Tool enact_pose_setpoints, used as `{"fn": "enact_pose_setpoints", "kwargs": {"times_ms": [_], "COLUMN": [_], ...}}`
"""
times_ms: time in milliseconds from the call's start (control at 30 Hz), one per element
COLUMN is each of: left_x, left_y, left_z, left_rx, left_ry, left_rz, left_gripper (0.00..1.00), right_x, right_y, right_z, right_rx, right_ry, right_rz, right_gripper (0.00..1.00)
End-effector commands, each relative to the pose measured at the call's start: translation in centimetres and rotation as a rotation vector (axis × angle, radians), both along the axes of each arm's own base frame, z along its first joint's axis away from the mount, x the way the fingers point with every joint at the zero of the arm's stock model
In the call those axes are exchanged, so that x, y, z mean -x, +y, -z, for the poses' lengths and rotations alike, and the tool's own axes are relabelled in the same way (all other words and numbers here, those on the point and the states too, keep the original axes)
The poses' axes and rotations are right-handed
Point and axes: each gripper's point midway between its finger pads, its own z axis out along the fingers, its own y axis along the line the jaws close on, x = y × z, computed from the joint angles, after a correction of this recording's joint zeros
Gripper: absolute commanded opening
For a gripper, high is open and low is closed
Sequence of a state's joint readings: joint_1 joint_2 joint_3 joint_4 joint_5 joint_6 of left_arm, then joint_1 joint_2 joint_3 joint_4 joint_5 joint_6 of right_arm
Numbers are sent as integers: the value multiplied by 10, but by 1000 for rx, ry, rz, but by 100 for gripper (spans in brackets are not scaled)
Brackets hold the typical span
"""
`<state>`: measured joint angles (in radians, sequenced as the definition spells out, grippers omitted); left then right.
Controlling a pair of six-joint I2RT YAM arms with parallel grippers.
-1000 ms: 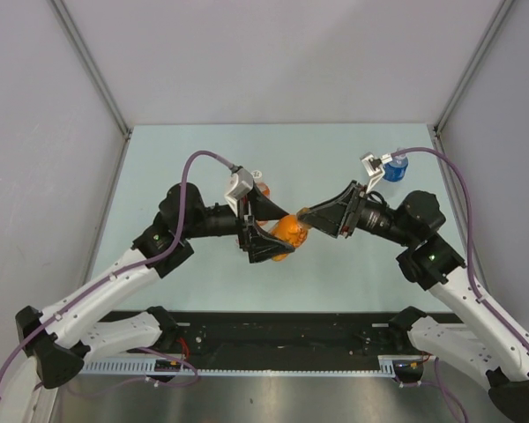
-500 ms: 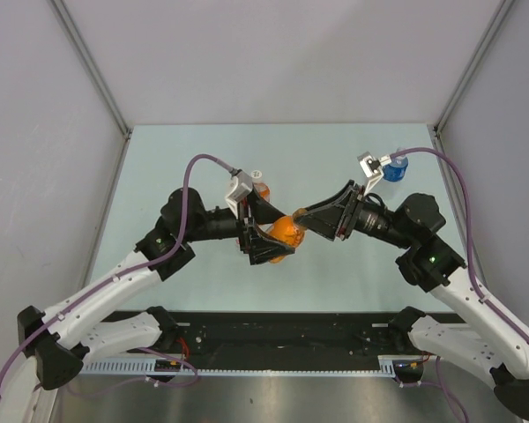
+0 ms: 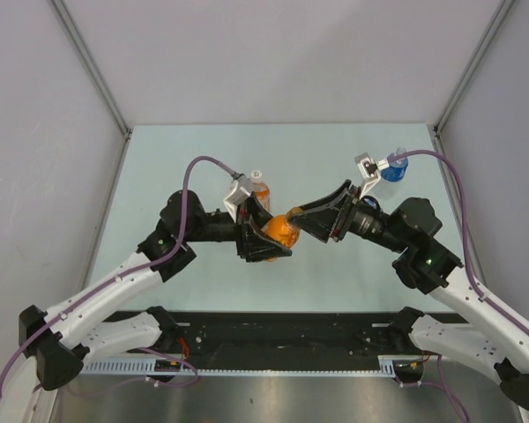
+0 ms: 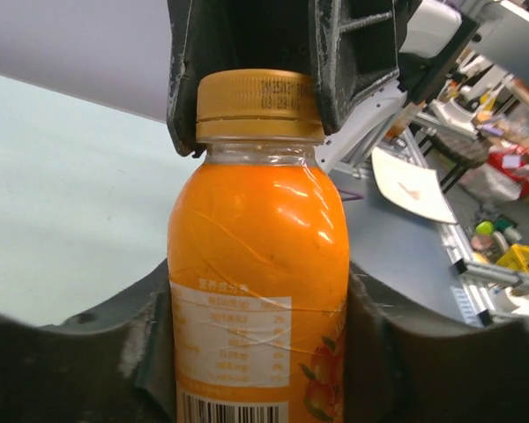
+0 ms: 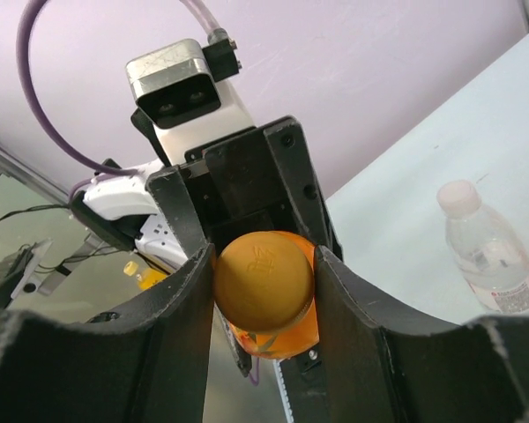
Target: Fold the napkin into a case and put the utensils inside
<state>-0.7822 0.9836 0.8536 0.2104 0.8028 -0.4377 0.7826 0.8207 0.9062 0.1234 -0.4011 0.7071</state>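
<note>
The left arm (image 3: 115, 282) and right arm (image 3: 463, 295) bend inward. The left gripper (image 3: 278, 234) clamps the bottle (image 4: 257, 256); the right gripper (image 3: 297, 218) grips its cap (image 4: 260, 106).

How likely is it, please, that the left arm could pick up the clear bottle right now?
Probably not yet: the left hand is shut on the orange juice bottle, whose cap the right hand also grips. The clear bottle stands close by, so reach seems fine once freed.
</note>
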Motion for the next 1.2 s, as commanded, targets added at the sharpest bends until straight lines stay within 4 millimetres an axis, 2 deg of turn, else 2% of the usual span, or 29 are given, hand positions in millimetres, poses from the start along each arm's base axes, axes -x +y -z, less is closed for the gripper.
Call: {"fn": "enact_pose_setpoints", "kwargs": {"times_ms": [0, 67, 100, 133, 167, 233, 267, 300, 333, 367, 400, 467, 500, 533, 567, 633, 700, 733, 833, 1000, 1167], "left_x": [7, 5, 5, 5, 2, -3, -11, -14, -19, -26, -39, -48, -61, -65, -60, -72, -71, -78, -74, -81, -83], "left_y": [0, 1, 1, 2, 3, 4, 5, 8, 9, 11, 15, 17, 23, 24, 20, 27, 24, 27, 23, 27, 27], "left_z": [-5, -6, -4, -5, -8, -5, -7, -7, -7, -5, -7, -5, -7, -6, -5, -5, -2, 1, 2, 6, 5], "left_rx": [26, 25, 15, 13, 15, -8, -9, -15, -19, -30, -32, -51, -57, -66, -76, -101, -139, -168, -201, -238, -231], "left_ry": [-47, -60, -56, -63, -87, -92, -115, -122, -131, -146, -155, -186, -199, -217, -258, -295, -342, -346, -405, -423, -422], "left_rz": [46, 34, 32, 27, 4, -25, -74, -107, -142, -190, -279, -356, -456, -493, -500, -620, -657, -711, -730, -852, -884], "left_gripper": [35, 32, 31, 30, 30, 29, 27, 26, 14, 7, 0, 0, 0, 0, 0, 0, 0, 0, 0, 0, 0], "right_x": [9, 9, 8, 8, 7, 2, 1, -5, -7, -7, -14, -20, -25, -28, -34, -37, -38, -37, -42, -44, -45], "right_y": [3, 4, 3, 0, -2, -11, -17, -22, -25, -30, -35, -38, -40, -40, -36, -33, -27, -25, -23, -17, -13], "right_z": [-29, -26, -27, -29, -31, -33, -48, -45, -42, -48, -45, -43, -37, -35, -26, -19, -14, -14, -12, -5, 4], "right_rx": [-60, -52, -52, -43, -32, -5, -22, -4, 15, 4, 10, 14, 26, 34, 59, 72, 82, 77, 81, 92, 122], "right_ry": [-72, -62, -60, -59, -67, -58, -89, -66, -48, -51, -28, -2, 35, 58, 87, 133, 153, 160, 173, 203, 221], "right_rz": [-24, -29, -15, -3, 14, 75, 102, 150, 174, 197, 245, 287, 318, 330, 340, 342, 334, 328, 360, 365, 376], "right_gripper": [0, 1, 16, 44, 54, 69, 73, 75, 78, 79, 81, 82, 82, 81, 82, 81, 81, 81, 80, 75, 71]}}
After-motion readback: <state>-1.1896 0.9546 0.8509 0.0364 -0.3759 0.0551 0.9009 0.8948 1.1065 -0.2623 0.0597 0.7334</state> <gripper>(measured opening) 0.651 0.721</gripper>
